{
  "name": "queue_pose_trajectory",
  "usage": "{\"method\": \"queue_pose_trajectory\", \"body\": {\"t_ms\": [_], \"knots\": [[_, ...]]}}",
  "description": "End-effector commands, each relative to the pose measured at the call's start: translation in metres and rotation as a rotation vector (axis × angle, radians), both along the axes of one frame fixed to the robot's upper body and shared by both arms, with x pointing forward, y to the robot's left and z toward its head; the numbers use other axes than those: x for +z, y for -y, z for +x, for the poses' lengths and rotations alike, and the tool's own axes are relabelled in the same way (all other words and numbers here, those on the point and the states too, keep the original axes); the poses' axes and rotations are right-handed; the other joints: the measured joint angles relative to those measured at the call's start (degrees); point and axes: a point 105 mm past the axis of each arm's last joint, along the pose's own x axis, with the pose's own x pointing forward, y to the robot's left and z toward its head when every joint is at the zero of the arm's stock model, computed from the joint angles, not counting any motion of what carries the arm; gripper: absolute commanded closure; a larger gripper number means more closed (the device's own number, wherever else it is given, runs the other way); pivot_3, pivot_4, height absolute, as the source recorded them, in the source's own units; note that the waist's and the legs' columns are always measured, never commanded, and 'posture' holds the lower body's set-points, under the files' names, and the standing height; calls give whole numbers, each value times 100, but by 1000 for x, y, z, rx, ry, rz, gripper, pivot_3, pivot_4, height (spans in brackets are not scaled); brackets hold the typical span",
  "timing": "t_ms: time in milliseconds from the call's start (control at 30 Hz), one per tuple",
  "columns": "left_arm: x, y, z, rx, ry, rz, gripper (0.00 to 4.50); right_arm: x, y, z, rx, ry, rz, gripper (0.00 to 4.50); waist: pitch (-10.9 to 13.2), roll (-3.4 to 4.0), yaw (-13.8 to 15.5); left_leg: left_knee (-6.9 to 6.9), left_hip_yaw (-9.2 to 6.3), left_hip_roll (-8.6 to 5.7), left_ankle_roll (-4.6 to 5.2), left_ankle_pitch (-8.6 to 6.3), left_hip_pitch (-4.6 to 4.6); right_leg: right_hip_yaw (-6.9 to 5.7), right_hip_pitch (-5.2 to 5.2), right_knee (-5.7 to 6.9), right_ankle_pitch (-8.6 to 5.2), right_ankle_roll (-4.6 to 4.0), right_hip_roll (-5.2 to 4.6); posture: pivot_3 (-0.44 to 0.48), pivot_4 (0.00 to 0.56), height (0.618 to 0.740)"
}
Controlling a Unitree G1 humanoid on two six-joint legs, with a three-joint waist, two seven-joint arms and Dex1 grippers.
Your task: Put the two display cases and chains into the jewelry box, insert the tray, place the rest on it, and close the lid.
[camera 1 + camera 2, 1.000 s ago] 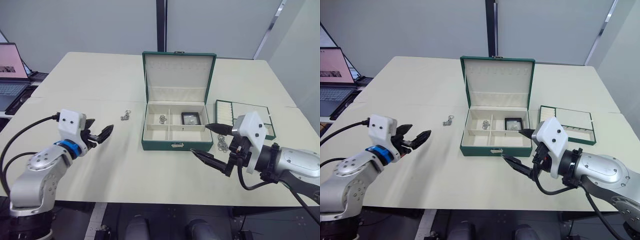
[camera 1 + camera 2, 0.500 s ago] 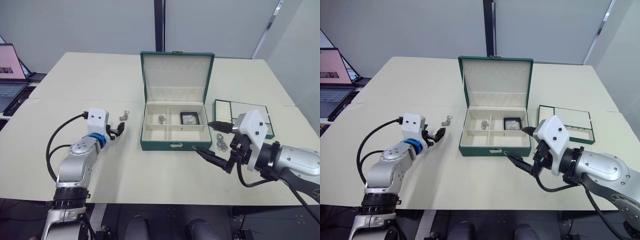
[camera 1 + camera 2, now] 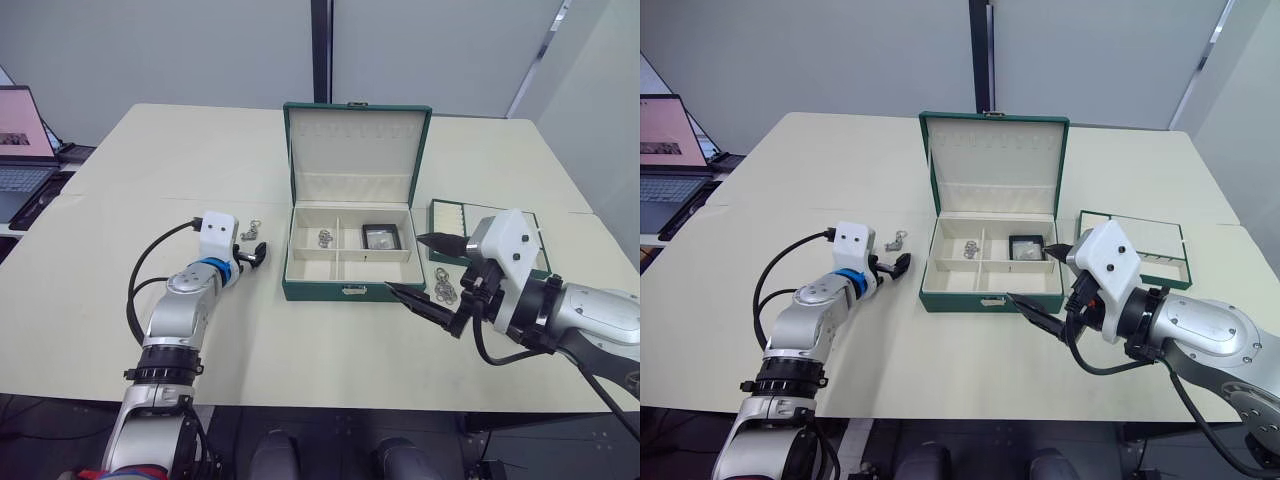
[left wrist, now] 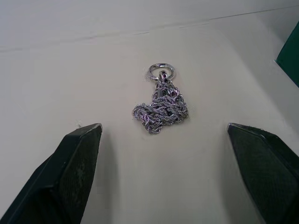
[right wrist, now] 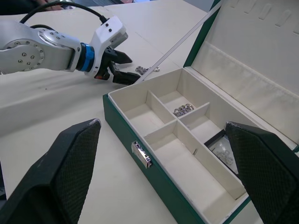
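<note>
While the green jewelry box [image 3: 350, 215] stands open in the middle of a cream table [image 3: 130, 320], its lid [image 3: 357, 150] raised upright at the back, both robot arms reach in from the near edge. The box's base is split into four cream compartments. The far left one holds a small silver chain [image 3: 324, 238], and the far right one holds a dark display case [image 3: 381, 236]; the two near compartments look bare.

Right of the box lies a green tray [image 3: 487, 236] with a cream lining, flat on the table. Just in front of it, a cluster of silver rings [image 3: 444, 291] rests on the tabletop, close to the box's right front corner.

The right gripper [image 3: 422, 272] hangs high over the table by that corner, its two black fingers spread wide apart, holding nothing. Its wrist view looks across the open box toward the other arm.

The left gripper [image 3: 898, 264] sits to the left of the box, fingers spread apart and empty. Just beyond its fingertips lies a second chain [image 4: 160, 107], a bunched silver heap with a round ring at its far end, lying loose on the table between the two fingers' line of reach but untouched.

At the far left edge, an open laptop [image 3: 22, 145] sits on a separate desk.
</note>
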Motion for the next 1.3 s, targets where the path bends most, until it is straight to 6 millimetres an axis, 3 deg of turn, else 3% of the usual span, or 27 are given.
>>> {"method": "queue_pose_trajectory", "body": {"t_ms": [33, 767, 900, 1233, 1300], "knots": [[7, 3, 8, 2, 31, 22, 48, 7, -1, -2, 1, 39, -7, 0, 0, 0, 8, 0, 0, 0, 0, 0, 0, 0, 0, 0, 0, 0, 0, 0, 150, 740], [0, 15, 21, -22, 8, 43, 48, 7, 4, -6, -32, 43, -13, 0, 0, 1, 107, 1, 3, 0, -1, 1, 1, 1, 1, 1, 0, 1, 0, 0, 150, 740], [-2, 16, 22, -16, -1, 30, 909, 7, 4, -6, -35, 42, -14, 0, 0, 1, 113, 1, 3, -1, -1, 1, 1, 1, 1, 0, 0, 0, 0, 0, 150, 740], [-3, 16, 22, -2, -1, 24, 4101, 6, 6, -7, -36, 37, -16, 0, -1, 1, 117, 1, 4, 0, -1, 1, 1, 2, 0, 0, 0, 1, 0, 0, 150, 740], [-2, 16, 22, -1, 1, 23, 4332, 5, 6, -8, -37, 35, -17, 0, -1, 1, 117, 0, 4, 0, -1, 1, 1, 2, 1, 0, 0, 1, 0, 0, 150, 740]]}}
